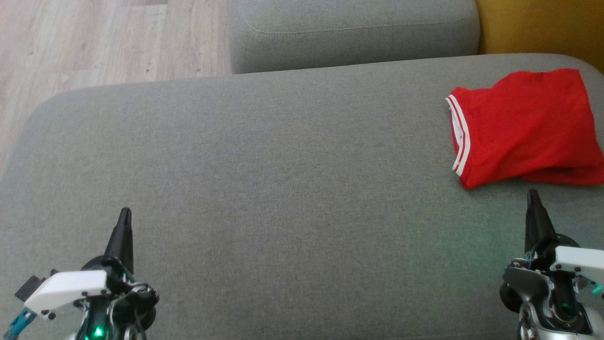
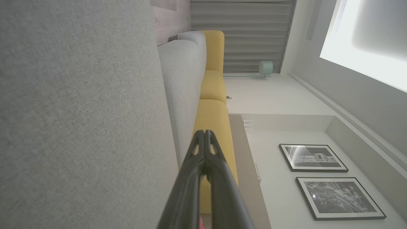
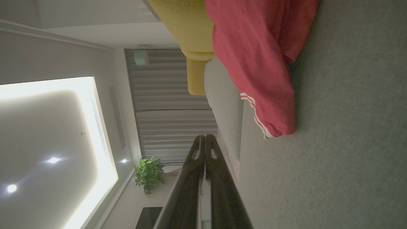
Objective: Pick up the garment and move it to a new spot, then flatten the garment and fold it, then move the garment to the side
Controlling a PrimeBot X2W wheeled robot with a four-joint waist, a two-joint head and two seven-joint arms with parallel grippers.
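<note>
Red garment (image 1: 524,130) lay at about 2 o'clock on the grey sofa cushion (image 1: 283,179), far right, as a compact, flattish bundle with its white-striped trim facing 9 o'clock. It looked folded over at least once, though its right part ran out of the head view, so I couldn't say how neatly. That fit either a garment folded and set aside, or a rumpled one waiting to be carried to a new spot; the cloth alone didn't settle it. Either way, my judgement: mind the near hem, since any motion there could snag or drag the loose lower layer. Left gripper (image 1: 124,213) at 7 o'clock, fingers pressed together, empty, pointing to 12 over bare cushion. Right gripper (image 1: 532,194) at 5 o'clock, same pose, fingers together, empty, tip just short of the garment, not touching
</note>
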